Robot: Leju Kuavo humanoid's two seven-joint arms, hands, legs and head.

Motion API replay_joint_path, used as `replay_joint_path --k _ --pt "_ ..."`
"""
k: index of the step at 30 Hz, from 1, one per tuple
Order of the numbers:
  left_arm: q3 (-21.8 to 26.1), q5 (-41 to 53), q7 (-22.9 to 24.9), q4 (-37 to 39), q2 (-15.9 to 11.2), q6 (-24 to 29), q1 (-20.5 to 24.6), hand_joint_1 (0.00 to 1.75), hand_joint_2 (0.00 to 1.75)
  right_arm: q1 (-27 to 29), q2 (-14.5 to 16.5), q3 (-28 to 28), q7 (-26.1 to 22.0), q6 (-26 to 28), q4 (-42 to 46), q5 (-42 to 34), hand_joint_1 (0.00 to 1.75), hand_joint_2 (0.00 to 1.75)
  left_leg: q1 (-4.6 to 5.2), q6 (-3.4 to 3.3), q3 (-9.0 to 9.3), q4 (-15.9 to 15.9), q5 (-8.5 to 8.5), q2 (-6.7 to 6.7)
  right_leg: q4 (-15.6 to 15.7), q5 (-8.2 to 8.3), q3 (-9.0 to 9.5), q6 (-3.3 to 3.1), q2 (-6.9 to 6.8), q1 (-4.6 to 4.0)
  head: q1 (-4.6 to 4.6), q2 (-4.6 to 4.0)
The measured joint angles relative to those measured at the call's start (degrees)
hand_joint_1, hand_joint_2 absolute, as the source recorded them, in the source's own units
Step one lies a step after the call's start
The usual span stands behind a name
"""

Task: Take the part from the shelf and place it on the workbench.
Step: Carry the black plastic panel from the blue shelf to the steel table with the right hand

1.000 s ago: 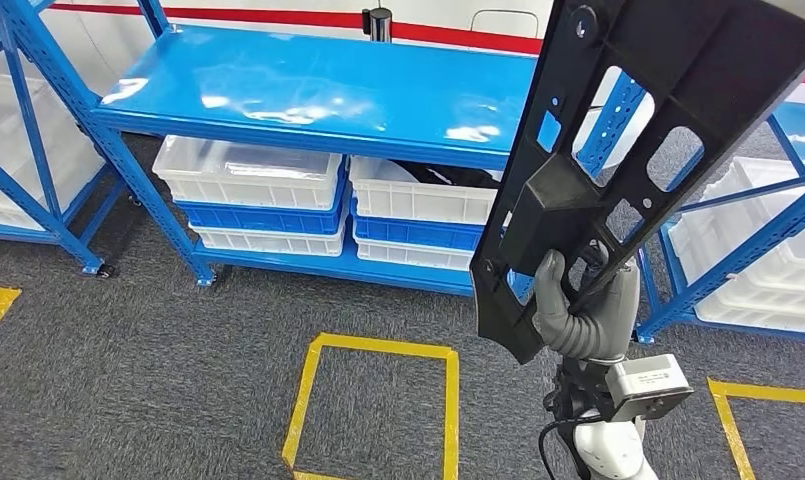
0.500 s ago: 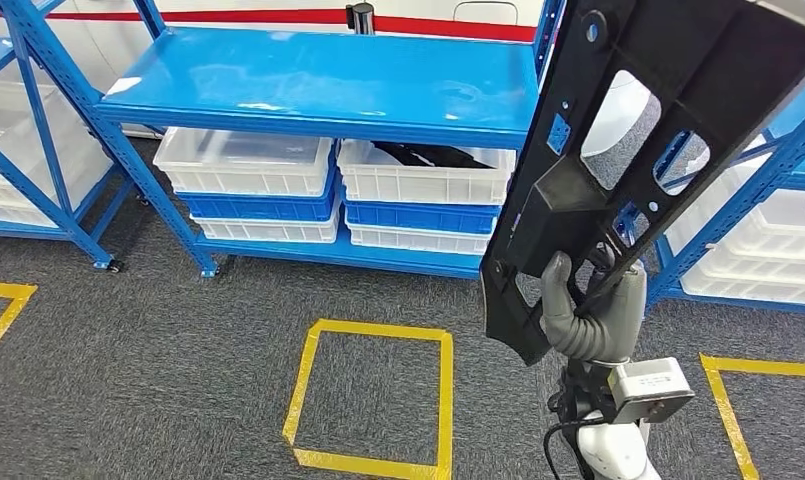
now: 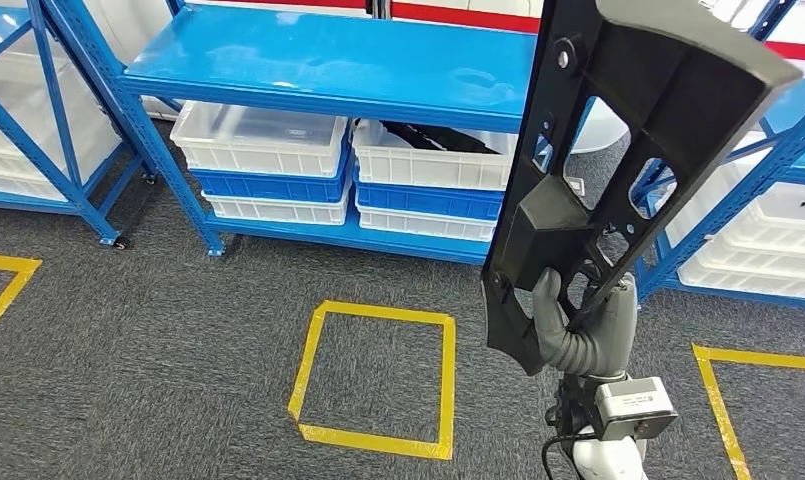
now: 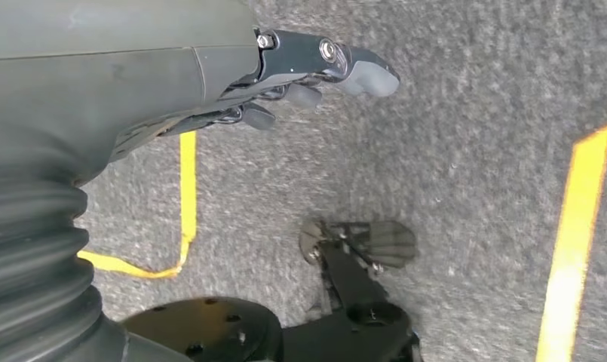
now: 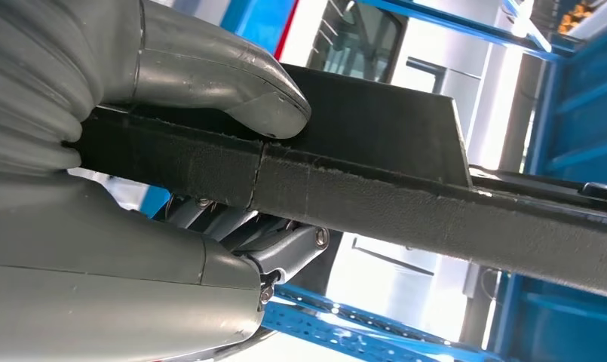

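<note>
My right hand (image 3: 578, 325) grips the lower end of a long black plastic part (image 3: 628, 150) with several cut-out openings, holding it upright and tilted in front of the blue shelf (image 3: 338, 65). In the right wrist view the thumb (image 5: 232, 83) presses on the edge of the part (image 5: 436, 204) and the fingers (image 5: 285, 245) wrap under it. My left hand (image 4: 315, 72) hangs over the grey carpet with its fingers apart and nothing in it.
The blue shelf rack holds white and blue bins (image 3: 263, 165) on its lower level. More blue racks stand at the left (image 3: 38, 120) and the right (image 3: 758, 200). A yellow tape square (image 3: 378, 375) marks the grey carpet ahead.
The whole scene has shifted as the camera moved; the shelf sits slightly higher in the picture. The part stays gripped in my right hand the same way.
</note>
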State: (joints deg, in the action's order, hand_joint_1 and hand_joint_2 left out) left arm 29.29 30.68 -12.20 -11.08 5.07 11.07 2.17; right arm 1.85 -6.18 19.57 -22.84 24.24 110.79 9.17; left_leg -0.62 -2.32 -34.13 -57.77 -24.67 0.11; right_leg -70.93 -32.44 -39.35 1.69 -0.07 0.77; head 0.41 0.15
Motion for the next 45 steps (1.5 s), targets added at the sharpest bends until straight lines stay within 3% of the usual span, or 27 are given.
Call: replay_joint_path --k 1,2,3,5,7,8,10,11,13,15,16,17,18,21,23,27,32,38,41,43,45 --pt "0.0 0.0 0.0 0.0 0.0 0.0 0.0 0.00 1.75 0.2 0.0 0.0 0.0 0.0 0.0 0.0 1.75 1.75 0.00 0.05 -0.77 0.0 0.56 0.02 -2.5 -0.81 -0.46 0.31 0.00 0.08 0.02 0.00" --pt "0.0 0.0 0.0 0.0 0.0 -0.1 0.0 0.00 1.75 0.3 0.0 0.0 0.0 0.0 0.0 0.0 1.75 1.75 -0.02 0.16 -1.53 0.0 1.14 0.04 -2.9 -0.60 0.12 0.86 -0.01 0.18 0.02 0.00" --pt "0.0 0.0 0.0 0.0 0.0 -0.1 -0.1 0.00 1.75 0.4 0.0 0.0 0.0 0.0 0.0 0.1 1.75 1.75 -0.04 0.32 -2.23 0.0 1.70 0.05 -1.3 0.37 1.80 1.51 -0.02 0.28 0.01 0.00" --pt "0.0 0.0 0.0 0.0 0.1 -0.1 -0.1 0.00 1.75 0.3 0.0 0.0 0.0 0.0 0.0 0.1 1.75 1.75 0.01 0.81 -3.37 -0.1 2.79 0.01 6.9 2.22 7.85 2.23 -0.07 0.38 0.02 0.00" --pt "0.0 0.0 0.0 0.0 0.2 -0.1 -0.1 0.00 1.75 0.4 0.0 0.0 0.0 0.1 0.1 0.1 1.75 1.75 0.17 1.49 -3.89 -0.1 3.79 -0.01 13.5 2.52 12.16 1.72 0.02 0.12 -0.08 0.00" --pt "0.0 0.0 0.0 0.0 0.2 -0.1 -0.1 0.00 1.75 0.4 0.0 0.0 0.0 0.1 0.1 0.2 1.75 1.75 0.24 1.87 -3.94 0.0 4.25 -0.01 14.8 2.40 12.73 1.26 0.09 -0.07 -0.15 0.00" --pt "0.0 0.0 0.0 0.0 0.2 -0.1 -0.2 0.00 1.75 0.4 0.0 0.0 -0.1 0.2 0.2 0.2 1.75 1.75 0.12 2.64 -3.98 0.3 4.85 0.00 15.0 3.02 11.98 0.35 0.14 0.04 -0.21 0.00" --pt "0.0 0.0 0.0 0.0 0.2 -0.1 -0.2 0.00 1.75 0.4 0.0 0.0 -0.1 0.2 0.2 0.2 1.75 1.75 0.00 2.96 -4.20 -0.1 4.16 -0.02 15.0 3.44 11.71 -0.17 0.11 0.21 -0.30 0.00" --pt "0.0 0.0 0.0 0.0 0.2 -0.1 -0.4 0.00 1.75 0.5 0.1 0.0 -0.1 0.2 0.2 0.2 1.75 1.75 -0.18 3.43 -5.48 -3.9 -0.21 -0.08 15.1 4.40 11.05 -1.16 -0.02 0.58 -0.43 0.00" --pt "0.0 0.0 0.0 0.0 0.2 -0.1 -0.4 0.00 1.75 0.5 0.1 0.0 -0.1 0.2 0.2 0.2 1.75 1.75 -0.20 3.82 -7.50 -11.4 -5.69 -0.12 15.0 5.27 10.28 -1.60 -0.07 0.41 -0.49 0.00" --pt "0.0 0.0 0.0 0.0 0.2 -0.1 -0.4 0.00 1.75 0.5 0.1 0.0 -0.1 0.2 0.2 0.2 1.75 1.75 -0.20 3.97 -8.04 -14.4 -7.03 -0.15 14.8 5.66 9.80 -1.57 -0.06 0.35 -0.50 0.00" --pt "0.0 0.0 0.0 0.0 0.2 -0.1 -0.4 0.00 1.75 0.6 0.1 0.0 -0.1 0.2 0.2 0.2 1.75 1.75 -0.22 4.07 -7.70 -15.8 -7.20 -0.15 14.6 5.99 9.32 -1.50 -0.05 0.33 -0.50 0.00" --pt "0.0 0.0 0.0 0.0 0.2 -0.1 -0.4 0.00 1.75 0.7 0.1 0.0 -0.1 0.3 0.2 0.2 1.75 1.75 -0.26 4.10 -6.20 -14.8 -6.34 -0.14 14.4 6.21 8.83 -1.41 -0.04 0.34 -0.51 0.00" --pt "0.0 0.2 0.0 0.0 0.2 -0.1 -0.4 0.00 1.75 1.1 0.1 0.0 -0.1 0.5 0.3 0.5 1.75 1.75 -0.41 3.81 1.36 -4.7 -3.49 -0.33 13.5 6.38 7.78 -1.06 -0.03 0.28 -0.51 0.00" --pt "0.0 0.3 -0.2 0.0 0.2 -0.1 -0.4 0.00 1.75 1.4 0.1 0.0 -0.3 0.7 0.4 0.9 1.75 1.75 -0.26 3.23 3.08 -1.5 -3.46 -0.55 13.1 6.52 7.30 -0.53 -0.02 -0.01 -0.48 0.00" --pt "0.1 0.4 -0.6 0.0 0.3 -0.1 -0.4 0.00 1.75 2.0 0.2 -0.1 -0.6 1.1 0.5 1.8 1.75 1.75 0.06 2.33 2.13 -1.0 -2.78 -0.52 13.3 7.09 6.29 -0.57 0.00 -0.16 -0.30 0.00" --pt "0.2 0.5 -1.1 0.0 0.3 -0.1 -0.3 0.00 1.75 2.3 0.3 -0.1 -0.7 1.2 0.5 2.1 1.75 1.75 0.64 1.34 1.12 -1.1 -1.97 -0.49 13.8 8.28 5.74 0.53 0.01 0.05 -0.33 0.00" --pt "0.4 0.6 -1.6 0.0 0.3 -0.3 -0.3 0.00 1.75 2.5 0.3 -0.1 -0.7 1.2 0.5 2.7 1.75 1.75 1.01 0.89 0.45 -1.3 -1.52 -0.47 14.1 8.96 5.36 1.32 0.00 0.35 -0.37 0.00" --pt "0.5 0.8 -1.7 0.0 0.3 -0.3 -0.3 0.00 1.75 2.5 0.4 -0.2 -0.7 1.3 0.6 3.0 1.75 1.75 0.88 0.12 0.53 -0.7 -0.89 -0.36 14.2 9.18 5.19 2.02 0.01 0.47 -0.40 0.00" --pt "0.5 1.0 -1.7 0.0 0.4 -0.3 -0.2 0.00 1.75 2.6 0.4 -0.3 -0.7 1.3 0.7 3.2 1.75 1.75 0.35 -0.38 0.66 0.4 -0.01 -0.22 11.4 7.27 3.75 1.66 0.03 0.37 -0.23 0.00" --pt "0.5 1.1 -1.8 0.0 0.4 -0.3 -0.1 0.00 1.75 2.8 0.4 -0.5 -0.7 1.4 0.7 3.4 1.75 1.75 0.09 -0.48 0.26 0.7 0.53 -0.17 4.2 3.56 0.65 1.12 0.03 0.53 -0.12 0.00"
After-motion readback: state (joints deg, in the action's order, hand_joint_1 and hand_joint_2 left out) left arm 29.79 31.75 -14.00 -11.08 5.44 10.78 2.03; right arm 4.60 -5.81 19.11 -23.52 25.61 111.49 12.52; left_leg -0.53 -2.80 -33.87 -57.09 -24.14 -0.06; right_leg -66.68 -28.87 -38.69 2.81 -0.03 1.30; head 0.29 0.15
